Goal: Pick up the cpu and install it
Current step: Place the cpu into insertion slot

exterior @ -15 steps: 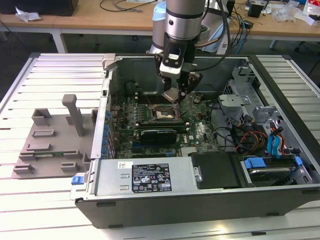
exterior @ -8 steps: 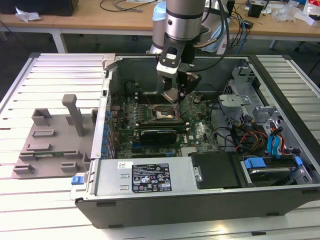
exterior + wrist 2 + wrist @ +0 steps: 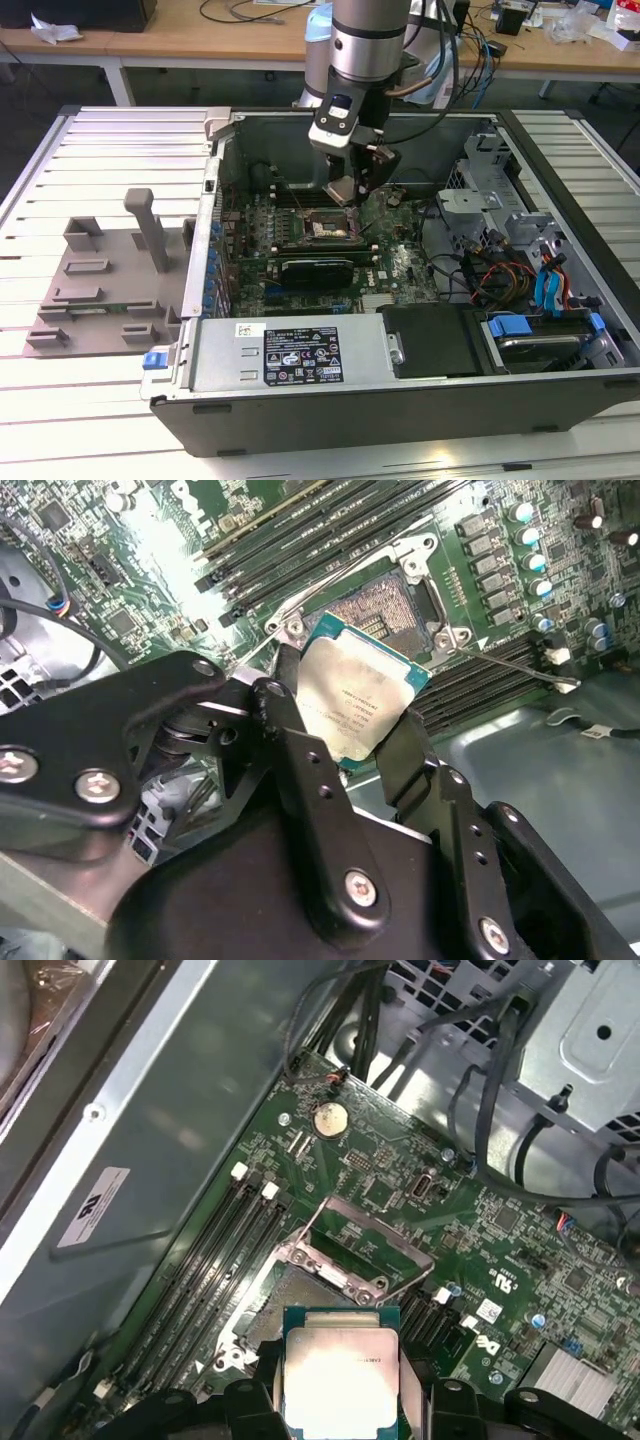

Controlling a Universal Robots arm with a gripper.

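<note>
Over the board (image 3: pixel 130 570), just short of the open socket (image 3: pixel 385 605), the gripper (image 3: pixel 350 730) pinches the cpu (image 3: pixel 358 695) by two opposite edges — chip held off the board, not yet seated. Good placement here likely means squaring its edges to the socket and holding it level — no sideways drag on contact.

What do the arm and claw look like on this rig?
The arm is a silver-grey cylinder with a dark band, ending in a light grey wrist block with a dark face and a small blue light. Dark cables loop off beside it. The claw is matte black: two flat linked fingers with rounded ends, pinned by silver screws.
</note>
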